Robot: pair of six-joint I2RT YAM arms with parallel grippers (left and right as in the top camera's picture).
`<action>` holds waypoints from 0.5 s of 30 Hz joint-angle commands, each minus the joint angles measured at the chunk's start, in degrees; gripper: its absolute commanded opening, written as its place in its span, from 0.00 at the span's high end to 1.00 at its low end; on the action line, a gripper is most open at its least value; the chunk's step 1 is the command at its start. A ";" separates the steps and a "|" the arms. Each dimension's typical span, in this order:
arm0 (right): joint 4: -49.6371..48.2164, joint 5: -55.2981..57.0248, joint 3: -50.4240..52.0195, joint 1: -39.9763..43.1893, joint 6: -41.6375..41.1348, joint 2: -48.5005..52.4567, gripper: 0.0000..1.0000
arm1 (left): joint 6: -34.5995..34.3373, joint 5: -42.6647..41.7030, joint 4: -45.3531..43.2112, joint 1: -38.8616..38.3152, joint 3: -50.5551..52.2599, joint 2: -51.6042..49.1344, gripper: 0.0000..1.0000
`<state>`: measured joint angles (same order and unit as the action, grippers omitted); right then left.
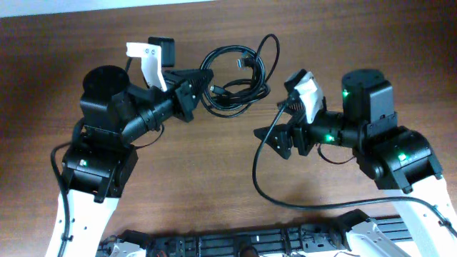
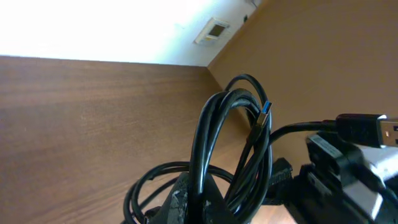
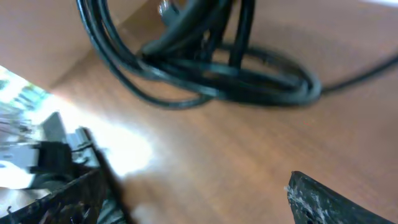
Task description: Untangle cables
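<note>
The cables [image 1: 235, 80] are a tangled bundle of thin black cords held up coiled above the wooden table at the back centre. My left gripper [image 1: 205, 77] is shut on the bundle's left side. In the left wrist view the cables [image 2: 214, 134] rise in a loop from between the left gripper's fingers [image 2: 199, 202], and a blue-tipped plug [image 2: 265, 116] hangs among them. My right gripper [image 1: 274, 135] is open and empty, high over the table, in front of and to the right of the bundle. In the right wrist view the right gripper's fingers [image 3: 193, 183] are spread wide, with the cables [image 3: 217, 84] beyond them.
A small black box [image 1: 163, 48] sits right at the left gripper. A thicker black cable [image 1: 260, 178] wired to the right arm curves over the table in front. The wooden table [image 1: 214, 164] extends all around.
</note>
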<state>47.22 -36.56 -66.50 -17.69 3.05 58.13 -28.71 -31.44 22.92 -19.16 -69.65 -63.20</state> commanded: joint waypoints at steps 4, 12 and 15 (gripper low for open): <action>-5.64 11.72 -0.96 -0.68 3.61 0.52 0.09 | -12.20 1.31 -0.11 0.09 -0.92 1.33 1.00; -12.31 16.24 -0.96 -0.68 10.47 2.19 0.13 | -19.10 -0.55 3.37 0.09 -0.92 1.73 1.00; -14.10 16.22 -0.96 -0.68 10.45 2.40 0.43 | -21.79 -0.85 3.34 0.09 -0.92 1.73 1.00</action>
<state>34.44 -21.63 -66.52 -18.06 12.25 60.29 -45.58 -30.44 26.76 -19.16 -69.65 -63.09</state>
